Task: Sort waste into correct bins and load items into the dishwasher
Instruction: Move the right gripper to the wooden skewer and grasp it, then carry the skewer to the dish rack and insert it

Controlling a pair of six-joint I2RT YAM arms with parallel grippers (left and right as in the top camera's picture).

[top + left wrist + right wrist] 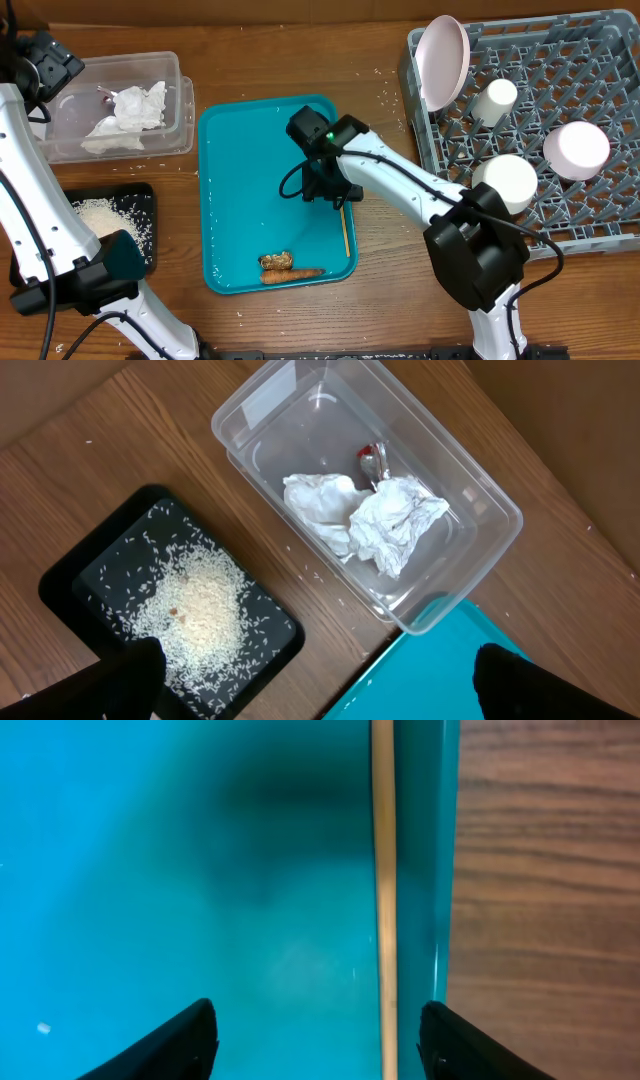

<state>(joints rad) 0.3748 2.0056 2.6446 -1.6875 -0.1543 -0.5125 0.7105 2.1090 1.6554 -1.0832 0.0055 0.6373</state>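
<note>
Thin wooden stick (383,870) is found along the right wall of the teal tray (225,200). It is straddled by the right gripper (317,1040), jaws parted, nothing clasped.

Brown scrap (275,260) and carrot-like stick (293,273) are left unsorted.

Tissue (370,520) and red wrapper (372,460) are binned in the clear tub (500,510). Rice (200,605) is on the black tray (70,575), and dishes (577,148) are racked in the dish rack (600,60).

Left gripper (320,675) is spread wide, empty.

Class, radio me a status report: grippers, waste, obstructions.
Left gripper open, empty. Right gripper open, straddling thin wooden stick. Carrot stick, brown scrap on teal tray. Nothing blocking.
</note>
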